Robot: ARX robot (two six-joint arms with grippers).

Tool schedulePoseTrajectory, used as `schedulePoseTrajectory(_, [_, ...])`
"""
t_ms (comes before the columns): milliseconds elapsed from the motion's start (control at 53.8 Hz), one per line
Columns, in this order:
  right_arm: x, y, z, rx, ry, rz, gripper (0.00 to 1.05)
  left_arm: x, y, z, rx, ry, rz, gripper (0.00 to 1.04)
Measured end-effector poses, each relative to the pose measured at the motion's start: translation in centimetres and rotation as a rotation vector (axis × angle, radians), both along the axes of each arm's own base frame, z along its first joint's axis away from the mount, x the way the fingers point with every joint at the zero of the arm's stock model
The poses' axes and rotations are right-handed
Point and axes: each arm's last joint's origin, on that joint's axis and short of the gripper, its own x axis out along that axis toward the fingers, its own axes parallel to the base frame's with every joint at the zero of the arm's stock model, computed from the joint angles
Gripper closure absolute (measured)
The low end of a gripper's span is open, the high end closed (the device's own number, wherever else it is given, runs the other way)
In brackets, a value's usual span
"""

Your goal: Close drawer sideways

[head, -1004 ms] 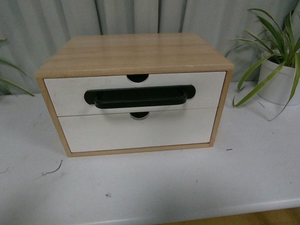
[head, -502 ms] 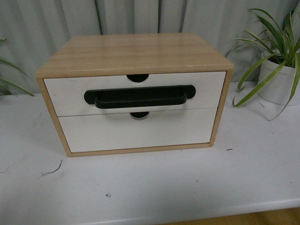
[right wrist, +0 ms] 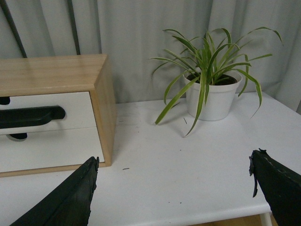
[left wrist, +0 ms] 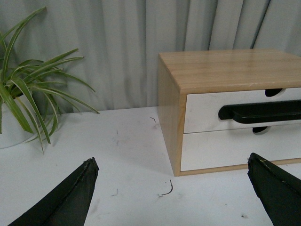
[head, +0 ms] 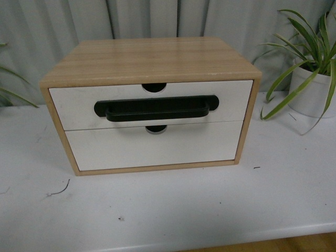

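White drawer front with the long black bar handle [head: 152, 105] sits flush in the light wood cabinet [head: 149, 60], unchanged from a second ago: it looks closed already. Left gripper [left wrist: 174, 188] and right gripper [right wrist: 174, 188] hang spread wide, empty, drawer ahead of both.

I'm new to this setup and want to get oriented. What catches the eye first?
The wooden cabinet sits mid-table, its drawer with a long black handle flush above a plain white front. A potted plant stands to its right. Both grippers hang open, touching nothing.
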Motion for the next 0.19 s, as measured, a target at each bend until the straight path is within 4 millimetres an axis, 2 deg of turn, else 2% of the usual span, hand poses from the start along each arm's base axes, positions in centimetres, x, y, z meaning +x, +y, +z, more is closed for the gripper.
schedulePoseTrajectory(186, [0.00,0.00,0.00,0.000,0.000,0.000,0.06,0.00,0.00,0.00,0.000,0.000,0.000,0.07])
